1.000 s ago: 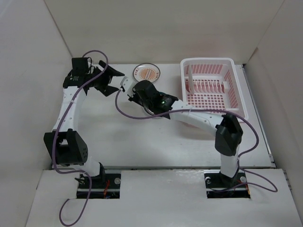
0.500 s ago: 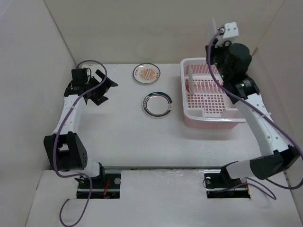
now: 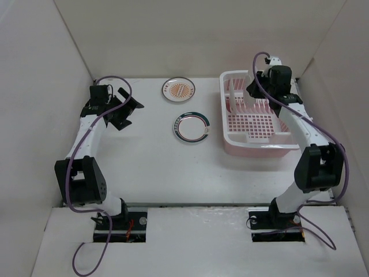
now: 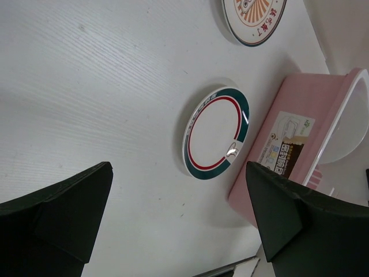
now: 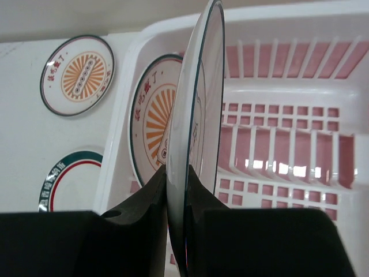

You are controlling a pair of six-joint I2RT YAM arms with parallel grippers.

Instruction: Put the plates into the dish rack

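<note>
Right gripper (image 5: 177, 190) pinches a dark-rimmed white plate (image 5: 199, 115) upright over the pink-floored rack (image 5: 277, 14); left gripper (image 4: 177, 173) gapes wide.

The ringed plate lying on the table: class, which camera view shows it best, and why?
The left wrist view: the ringed plate lies whole and large, its green and red rings plain. The top external view shows it whole but small; the right wrist view catches only part.

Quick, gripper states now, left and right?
Left gripper: open, holding nothing.
Right gripper: shut on a dark-rimmed plate, upright over the dish rack.
</note>
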